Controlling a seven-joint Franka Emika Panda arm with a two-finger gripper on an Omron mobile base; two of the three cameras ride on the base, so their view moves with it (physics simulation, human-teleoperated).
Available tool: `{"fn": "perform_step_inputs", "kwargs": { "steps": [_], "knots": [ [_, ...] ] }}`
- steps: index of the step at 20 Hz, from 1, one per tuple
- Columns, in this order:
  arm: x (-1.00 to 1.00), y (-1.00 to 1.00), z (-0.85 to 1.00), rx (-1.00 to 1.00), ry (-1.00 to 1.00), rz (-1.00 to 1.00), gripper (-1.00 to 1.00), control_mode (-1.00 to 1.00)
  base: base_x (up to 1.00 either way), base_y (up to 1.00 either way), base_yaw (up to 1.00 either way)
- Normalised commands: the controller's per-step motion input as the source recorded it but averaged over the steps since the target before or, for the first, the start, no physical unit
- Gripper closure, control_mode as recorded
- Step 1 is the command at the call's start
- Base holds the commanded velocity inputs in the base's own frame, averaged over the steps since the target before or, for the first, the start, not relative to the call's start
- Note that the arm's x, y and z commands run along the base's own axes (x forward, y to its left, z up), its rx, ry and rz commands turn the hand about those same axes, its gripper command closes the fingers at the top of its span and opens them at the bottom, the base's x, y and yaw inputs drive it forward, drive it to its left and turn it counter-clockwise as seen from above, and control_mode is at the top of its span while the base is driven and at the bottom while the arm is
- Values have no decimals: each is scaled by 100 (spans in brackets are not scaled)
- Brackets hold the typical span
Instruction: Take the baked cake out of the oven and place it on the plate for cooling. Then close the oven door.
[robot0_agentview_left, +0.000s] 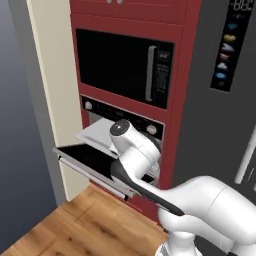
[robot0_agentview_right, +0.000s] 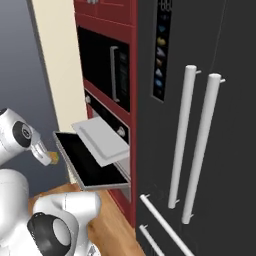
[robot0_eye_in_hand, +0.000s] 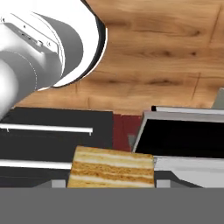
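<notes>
Cake (robot0_eye_in_hand: 111, 168): layered slab gripped in the hand (robot0_agentview_right: 50, 157), carried out in the open beside the oven door (robot0_agentview_right: 90, 167), clear of the oven (robot0_agentview_left: 122, 125).
Hand: closed on the cake, seen from the wrist camera just above the fingers.
Oven door: folded down flat, light tray (robot0_agentview_right: 102, 141) pulled out over it.
Plate: not visible from here.
Advice: keep the cake level, swing slowly towards the plate, avoid brushing the door edge, then return for the handle.
</notes>
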Motion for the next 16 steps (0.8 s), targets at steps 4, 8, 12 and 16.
{"fn": "perform_step_inputs", "kwargs": {
  "steps": [4, 8, 12, 16],
  "knots": [
    [0, 0, 0, 0, 0, 0, 100, 100, -100, 0, -13],
    [0, 0, 0, 0, 0, 0, 100, 100, -100, 0, -34],
    [0, 0, 0, 0, 0, 0, 100, 100, -100, 1, -65],
    [0, 0, 0, 0, 0, 0, 100, 100, -77, 5, -85]
  ]
}}
